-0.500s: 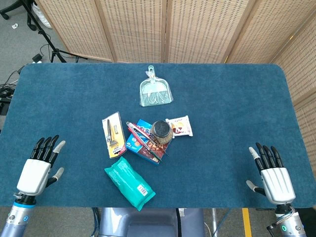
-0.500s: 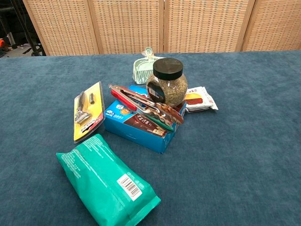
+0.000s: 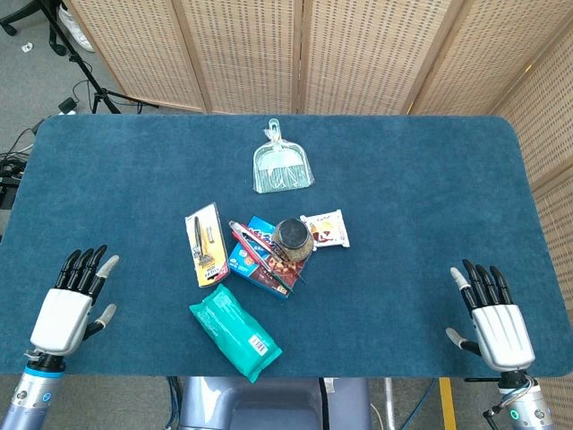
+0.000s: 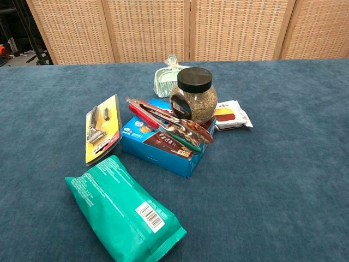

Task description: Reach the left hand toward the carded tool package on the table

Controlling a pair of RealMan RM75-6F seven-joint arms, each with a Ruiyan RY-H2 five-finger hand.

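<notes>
The carded tool package point(image 3: 206, 244) is a yellow card with a dark metal tool under clear plastic. It lies flat on the blue table, left of the middle pile, and shows again in the chest view as the carded tool package point(image 4: 102, 129). My left hand point(image 3: 72, 300) rests open near the table's front left edge, well to the left of the package and nearer than it, fingers spread and pointing away. My right hand point(image 3: 491, 315) lies open at the front right edge. Neither hand appears in the chest view.
Right of the package sits a blue box point(image 3: 265, 258) with red-handled tongs point(image 3: 257, 254) and a dark-lidded jar point(image 3: 293, 236) on it. A snack packet point(image 3: 327, 228), a green wipes pack point(image 3: 235, 331) and a green dustpan set point(image 3: 281, 163) lie around.
</notes>
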